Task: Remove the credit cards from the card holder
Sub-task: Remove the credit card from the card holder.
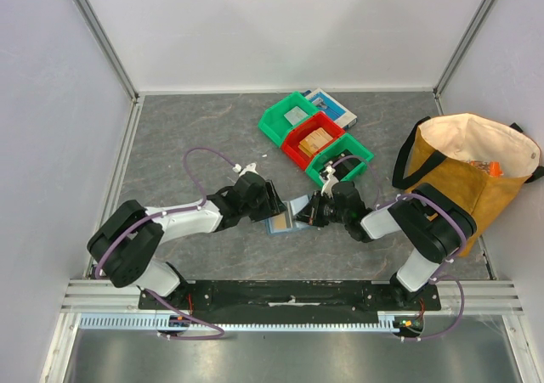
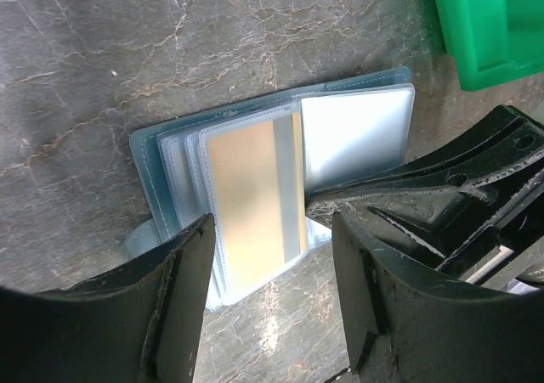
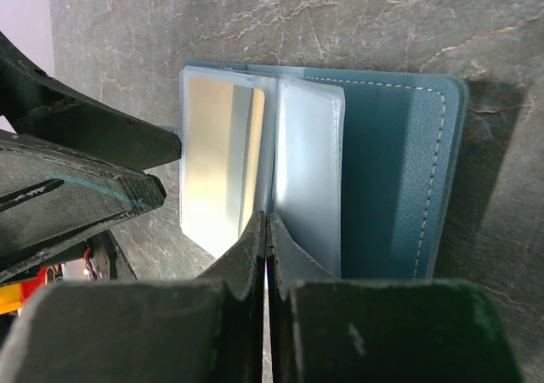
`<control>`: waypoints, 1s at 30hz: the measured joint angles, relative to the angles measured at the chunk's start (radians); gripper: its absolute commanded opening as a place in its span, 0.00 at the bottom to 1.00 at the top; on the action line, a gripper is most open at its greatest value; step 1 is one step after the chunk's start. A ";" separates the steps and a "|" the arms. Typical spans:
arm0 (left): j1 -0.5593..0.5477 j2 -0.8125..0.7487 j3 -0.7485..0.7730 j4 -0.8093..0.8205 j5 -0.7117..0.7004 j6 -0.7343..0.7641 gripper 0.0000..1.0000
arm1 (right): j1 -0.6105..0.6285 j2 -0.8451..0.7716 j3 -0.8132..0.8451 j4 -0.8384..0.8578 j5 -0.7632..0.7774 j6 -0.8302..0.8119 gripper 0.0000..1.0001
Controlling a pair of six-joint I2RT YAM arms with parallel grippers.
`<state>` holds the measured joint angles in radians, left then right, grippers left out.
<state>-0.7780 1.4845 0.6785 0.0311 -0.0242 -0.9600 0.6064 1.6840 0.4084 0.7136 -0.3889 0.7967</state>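
The slate-blue card holder [image 1: 283,221] lies open on the grey table between my two grippers, one flap raised toward the right one. Its clear sleeves are fanned out, and the top sleeve holds a tan card [image 2: 251,200] with a pale stripe. That card also shows in the right wrist view [image 3: 217,158], beside the blue inner cover [image 3: 387,171]. My left gripper [image 1: 274,207] is open, its fingers [image 2: 183,273] straddling the near end of that sleeve without touching it. My right gripper [image 1: 308,215] is shut, its tips [image 3: 266,220] at the fold between two sleeves.
Two green bins [image 1: 289,118] [image 1: 342,164] and a red bin [image 1: 311,142] stand in a diagonal row behind the holder, with a blue-and-white box [image 1: 337,105] behind them. A tan tote bag [image 1: 472,166] stands at the right. A green bin corner [image 2: 493,26] shows in the left wrist view.
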 measured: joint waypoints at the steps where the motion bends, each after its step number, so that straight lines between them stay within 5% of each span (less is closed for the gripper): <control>1: 0.000 0.003 0.001 0.000 0.000 0.000 0.63 | 0.000 0.000 0.000 0.000 0.000 0.000 0.00; 30: 0.003 0.008 0.002 0.082 0.075 -0.026 0.64 | -0.003 0.019 -0.002 0.032 -0.029 0.001 0.00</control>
<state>-0.7746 1.4921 0.6807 0.1135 0.0509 -0.9863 0.6029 1.7035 0.4065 0.7452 -0.4183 0.7979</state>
